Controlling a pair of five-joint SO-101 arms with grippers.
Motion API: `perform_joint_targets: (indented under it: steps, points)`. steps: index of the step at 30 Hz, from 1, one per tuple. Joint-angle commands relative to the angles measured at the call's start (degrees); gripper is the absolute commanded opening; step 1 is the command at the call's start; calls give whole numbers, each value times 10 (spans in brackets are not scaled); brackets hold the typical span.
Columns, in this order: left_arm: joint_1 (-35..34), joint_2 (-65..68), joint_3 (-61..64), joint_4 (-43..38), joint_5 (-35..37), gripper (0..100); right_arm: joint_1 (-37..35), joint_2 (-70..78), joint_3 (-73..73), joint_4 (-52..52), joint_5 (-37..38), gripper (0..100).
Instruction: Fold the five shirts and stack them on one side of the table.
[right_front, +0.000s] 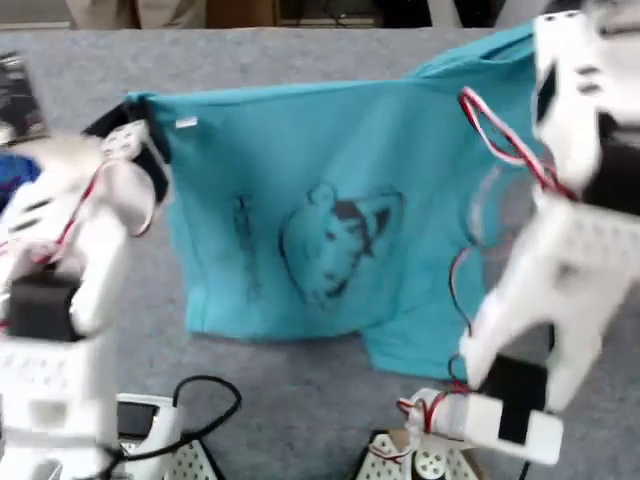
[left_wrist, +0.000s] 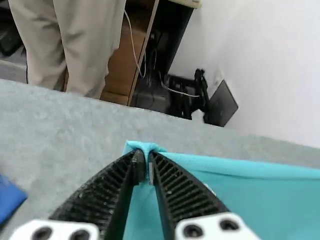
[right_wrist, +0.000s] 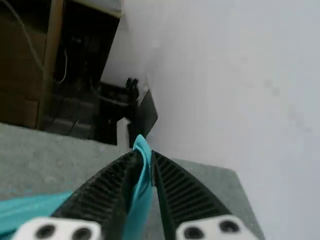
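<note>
A teal shirt (right_front: 320, 220) with a dark printed figure is spread across the grey table (right_front: 300, 60), its far edge lifted. My left gripper (left_wrist: 145, 162) is shut on the shirt's far left corner (left_wrist: 142, 147); from above it shows at the shirt's left edge (right_front: 135, 130). My right gripper (right_wrist: 145, 160) is shut on a teal fold (right_wrist: 142, 145) of the far right corner, held up off the table. The teal cloth (left_wrist: 240, 200) trails away from the left gripper.
A blue item (right_front: 18, 170) and a dark printed sheet (right_front: 15, 95) lie at the table's left edge. Both arm bases (right_front: 420, 455) and a black cable (right_front: 205, 400) sit along the near edge. Trousered legs (left_wrist: 70, 40) stand beyond the far edge.
</note>
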Motion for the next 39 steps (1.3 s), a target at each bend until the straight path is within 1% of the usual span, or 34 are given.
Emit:
perform_joint_targets:
  steps: [1,2,4,5,9,14,20,22,26,29,31,36,39]
  points:
    - [-9,1,153,-244,-4,20,-26,44,60,-56,25,8]
    - [-8,10,184,-293,-4,20,-30,62,71,-67,27,8]
    - [-9,42,226,-361,-5,20,-34,96,78,-77,27,8]
    - [-11,63,236,-375,-5,20,-34,113,77,-78,26,8]
    - [-23,173,225,-380,-4,20,-37,162,51,-76,25,8]
    - [-42,330,129,-380,0,20,-45,207,7,-76,24,8]
    - [-50,526,-76,-372,0,20,-59,246,-43,-74,24,8]
    - [-47,581,-151,-339,0,20,-64,253,-55,-69,24,8]
    - [-42,669,-318,-227,6,20,-62,270,-86,-82,26,8]
    - [-47,725,-432,-155,46,20,-53,291,-119,-118,26,8]
    - [-54,753,-499,-111,64,20,-52,301,-144,-121,26,8]
    - [-56,799,-618,-1,81,20,-38,323,-175,-120,29,8]
    - [-56,801,-663,70,77,20,-33,331,-172,-103,64,8]
